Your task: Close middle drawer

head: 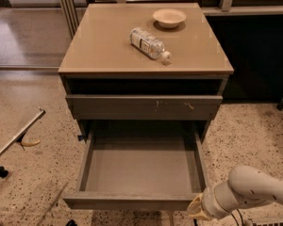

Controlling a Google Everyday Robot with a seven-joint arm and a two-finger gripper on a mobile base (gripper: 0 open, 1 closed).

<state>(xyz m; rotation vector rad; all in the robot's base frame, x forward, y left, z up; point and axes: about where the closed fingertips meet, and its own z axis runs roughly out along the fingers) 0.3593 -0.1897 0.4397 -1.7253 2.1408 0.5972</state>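
The middle drawer (141, 171) is pulled far out of the grey-brown cabinet, its grey inner floor bare and its plain front (132, 201) facing me at the bottom. Above it is a shut drawer front with pale scratch marks (146, 106). My gripper (196, 208) is at the lower right, right by the right end of the open drawer's front. My white arm (254, 189) comes in from the right.
On the cabinet top (108, 51) lie a plastic water bottle (149, 43) on its side and a pale bowl (169, 18). A metal bar (16, 135) slants across the speckled floor at the left. A dark wall panel stands at the right.
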